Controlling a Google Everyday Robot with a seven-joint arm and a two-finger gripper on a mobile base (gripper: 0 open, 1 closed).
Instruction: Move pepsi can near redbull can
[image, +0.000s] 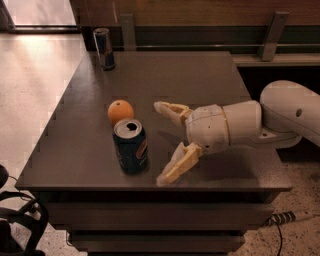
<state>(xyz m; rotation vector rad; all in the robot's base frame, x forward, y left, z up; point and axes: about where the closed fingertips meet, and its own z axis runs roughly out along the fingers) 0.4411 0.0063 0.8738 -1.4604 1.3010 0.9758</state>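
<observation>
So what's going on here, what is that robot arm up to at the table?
The robot's tool is low over the table, fingers spread open and pointing at the pepsi can near the front edge. It is not touching the can yet, so nothing is grasped. An orange sits just behind the can. The redbull can stands at the far corner, well apart from the pepsi can.
</observation>
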